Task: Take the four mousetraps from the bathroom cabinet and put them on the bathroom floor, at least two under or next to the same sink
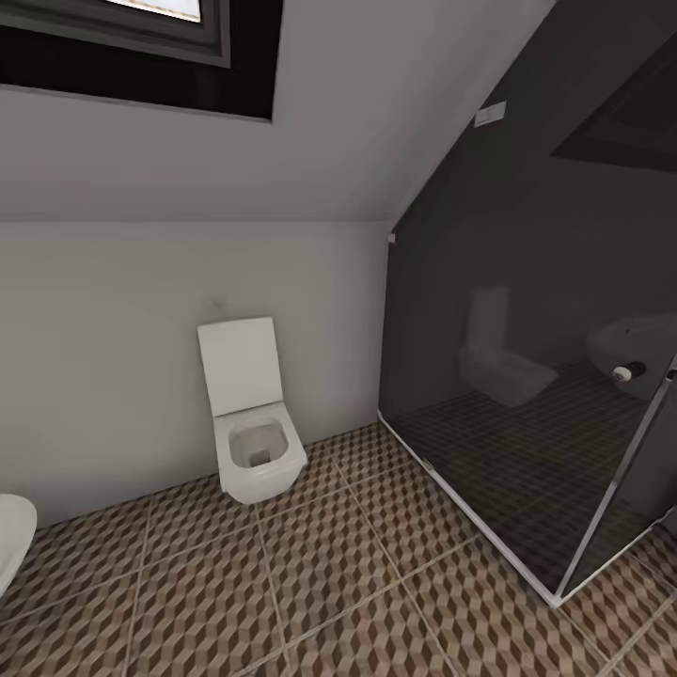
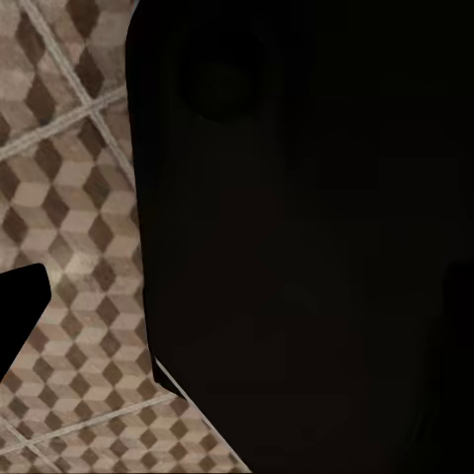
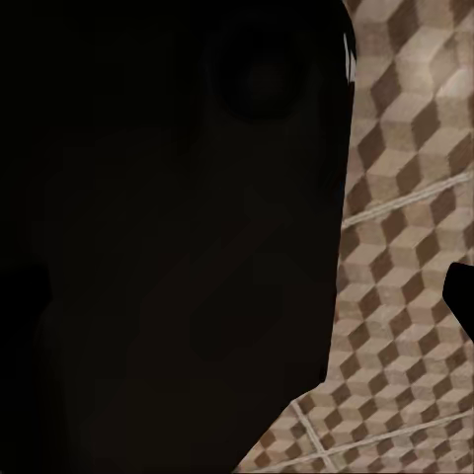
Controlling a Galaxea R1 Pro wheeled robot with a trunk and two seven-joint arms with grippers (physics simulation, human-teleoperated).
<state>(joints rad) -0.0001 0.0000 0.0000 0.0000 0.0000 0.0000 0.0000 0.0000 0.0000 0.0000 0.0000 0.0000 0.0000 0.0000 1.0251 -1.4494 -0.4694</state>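
The bathroom floor, with its brown, beige and white cube-pattern tiles, spreads across the lower head view and appears beside a large dark robot part in both wrist views. The mousetraps, the cabinet and the bathroom sink are out of view. One dark fingertip of my left gripper pokes in at the edge of the left wrist view above the tiles. One dark fingertip of my right gripper does the same in the right wrist view. Nothing is seen held by either.
A white toilet with its lid up hangs on the far wall. A dark glass shower enclosure with a white base rail stands at the right. A white rounded fixture cuts in at the left edge. A sloped ceiling holds a skylight.
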